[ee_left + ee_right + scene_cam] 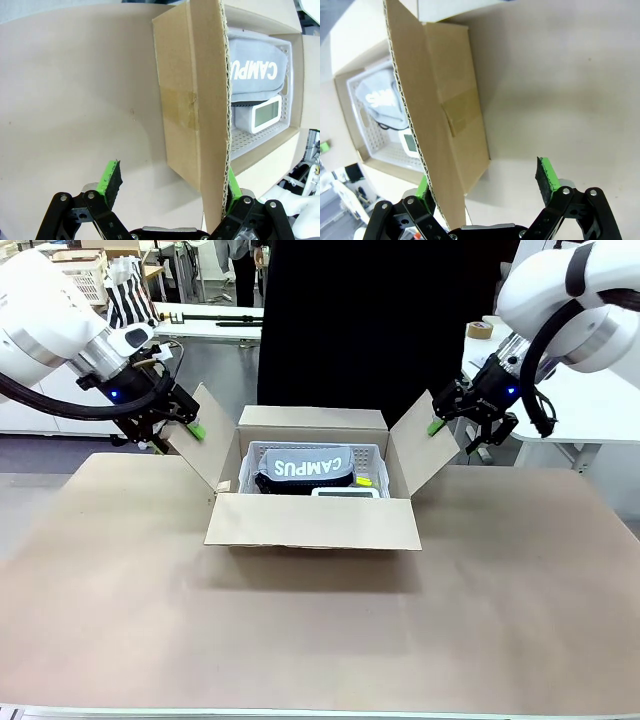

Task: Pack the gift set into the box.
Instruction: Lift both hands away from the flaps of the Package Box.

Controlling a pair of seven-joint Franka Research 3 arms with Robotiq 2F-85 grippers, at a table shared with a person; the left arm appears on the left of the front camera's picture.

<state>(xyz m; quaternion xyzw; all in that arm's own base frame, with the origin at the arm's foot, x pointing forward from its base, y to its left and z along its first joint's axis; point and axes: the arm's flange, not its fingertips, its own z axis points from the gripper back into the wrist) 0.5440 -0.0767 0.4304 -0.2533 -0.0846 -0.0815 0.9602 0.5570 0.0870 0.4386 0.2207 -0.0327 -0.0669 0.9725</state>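
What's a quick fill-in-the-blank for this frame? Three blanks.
1. The grey item in the box reads ____ in white letters.
2. The left pincer and the right pincer each stand open around a side ____ of the box.
3. The pads on the pincers are ____ in colour.
Missing words: CAMPUS; flap; green.

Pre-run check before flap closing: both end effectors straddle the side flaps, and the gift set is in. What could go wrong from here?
1. The left end effector and right end effector are open around the left flap and right flap. Uneven pushing could slide or twist the box, which nothing holds down.
2. The gift set seems to sit high in the white basket, so folded flaps may press on it or spring back.
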